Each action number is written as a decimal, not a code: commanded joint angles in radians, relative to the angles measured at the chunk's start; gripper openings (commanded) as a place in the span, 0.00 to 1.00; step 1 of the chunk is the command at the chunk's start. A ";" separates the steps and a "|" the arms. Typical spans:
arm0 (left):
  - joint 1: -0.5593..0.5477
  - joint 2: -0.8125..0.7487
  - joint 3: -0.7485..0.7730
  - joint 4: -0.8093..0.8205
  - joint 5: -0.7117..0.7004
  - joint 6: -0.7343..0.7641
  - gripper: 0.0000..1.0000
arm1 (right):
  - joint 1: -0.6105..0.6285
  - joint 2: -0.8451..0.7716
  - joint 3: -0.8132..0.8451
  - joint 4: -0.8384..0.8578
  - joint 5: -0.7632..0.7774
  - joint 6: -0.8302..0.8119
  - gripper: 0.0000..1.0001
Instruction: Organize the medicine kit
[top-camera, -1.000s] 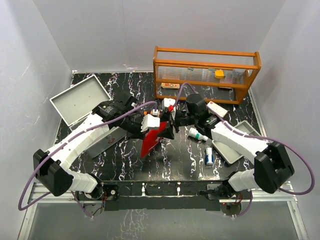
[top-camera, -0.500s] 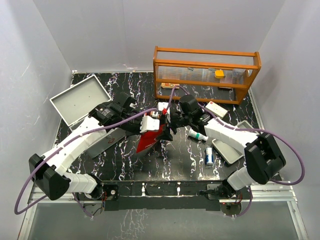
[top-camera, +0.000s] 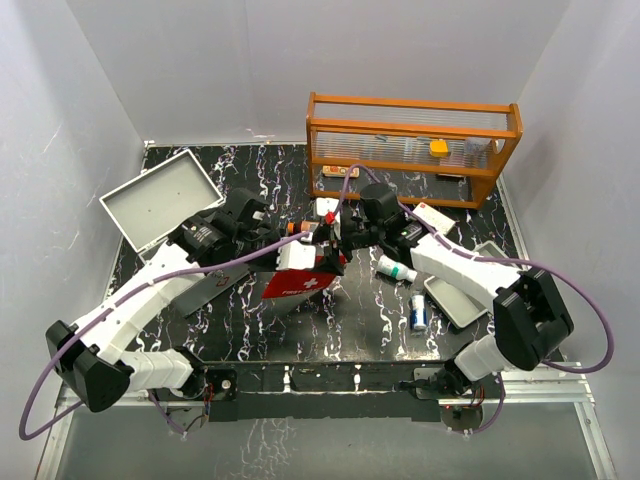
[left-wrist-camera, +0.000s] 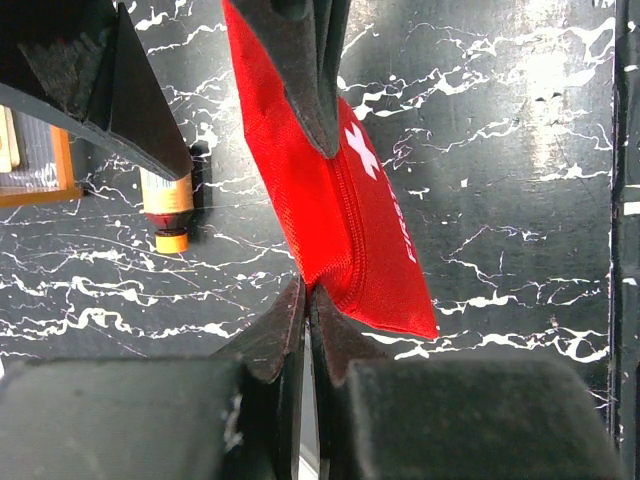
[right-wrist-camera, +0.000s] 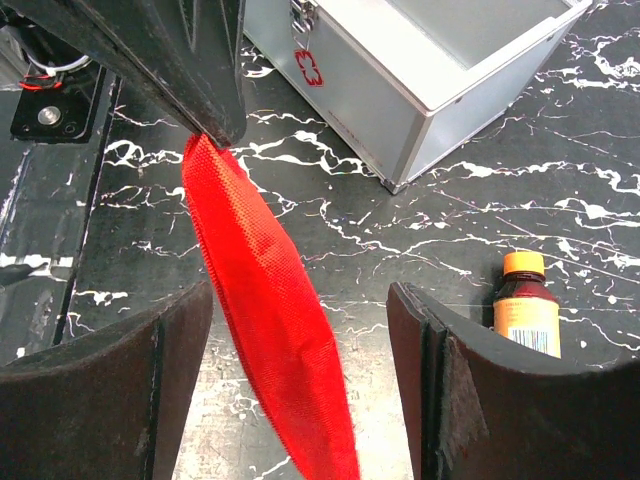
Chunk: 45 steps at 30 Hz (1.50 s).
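Note:
The medicine kit (top-camera: 158, 203), a light-grey metal case, stands open at the far left with its lid up. Its box (right-wrist-camera: 430, 75) has a red cross on the latch. A red fabric pouch (top-camera: 293, 284) with a white cross hangs over the middle of the table. My left gripper (left-wrist-camera: 308, 292) is shut on the pouch's (left-wrist-camera: 340, 200) edge. My right gripper (right-wrist-camera: 300, 295) is open. The pouch (right-wrist-camera: 265, 300) hangs between its fingers, nearer the left one, and touches neither. An amber bottle (right-wrist-camera: 525, 310) with an orange cap lies on the table beside the pouch.
An orange shelf (top-camera: 410, 140) with small items stands at the back right. A white-and-green bottle (top-camera: 397, 268), a blue can (top-camera: 418, 316), a white box (top-camera: 432, 215) and a shallow grey tray (top-camera: 470, 290) lie on the right of the black marble table.
The pouch has swung from hanging edge-on to showing its white-cross face to the top camera. The left gripper rose a little. The right gripper hardly moved.

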<state>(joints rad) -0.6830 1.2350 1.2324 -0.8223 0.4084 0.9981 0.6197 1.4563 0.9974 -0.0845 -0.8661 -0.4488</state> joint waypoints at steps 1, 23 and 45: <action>-0.006 -0.053 -0.016 0.036 0.019 0.036 0.00 | 0.002 0.020 0.051 -0.010 -0.043 -0.035 0.69; -0.007 -0.138 -0.140 0.220 0.043 -0.269 0.46 | -0.029 0.012 -0.007 -0.146 -0.068 -0.068 0.00; -0.007 -0.188 -0.362 0.621 0.200 -0.967 0.36 | -0.149 -0.208 -0.072 -0.093 -0.298 0.039 0.00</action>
<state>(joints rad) -0.6846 1.0527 0.8940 -0.2428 0.5339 0.0555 0.4770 1.2503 0.8795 -0.2527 -1.0748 -0.4416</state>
